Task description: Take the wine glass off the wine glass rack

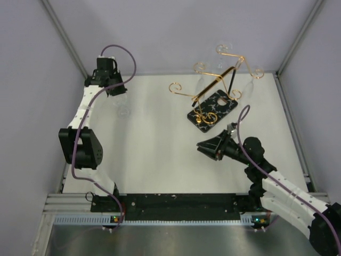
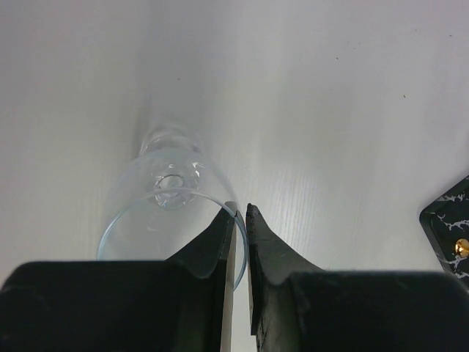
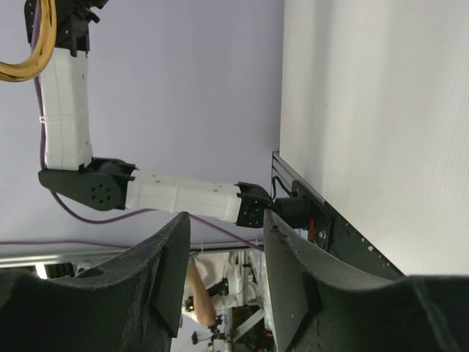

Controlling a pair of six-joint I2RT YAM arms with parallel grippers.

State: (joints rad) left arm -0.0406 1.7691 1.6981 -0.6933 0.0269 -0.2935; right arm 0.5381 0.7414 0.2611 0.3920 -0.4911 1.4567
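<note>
The wine glass (image 2: 172, 183) is clear and stands apart from the rack, at the table's far left; in the left wrist view I look down into its bowl. My left gripper (image 2: 240, 213) is shut on its rim, one finger inside the bowl and one outside. In the top view the left gripper (image 1: 117, 92) is above the faint glass (image 1: 123, 111). I cannot tell if the foot touches the table. The wine glass rack (image 1: 216, 80), gold wire on a black marbled base (image 1: 212, 108), stands at the far right. My right gripper (image 1: 205, 149) is open and empty, near the base.
A corner of the rack's base shows at the right edge of the left wrist view (image 2: 451, 235). Grey walls enclose the white table (image 1: 160, 138) on three sides. The right wrist view shows the left arm (image 3: 176, 194) and the table's front rail (image 3: 330, 227).
</note>
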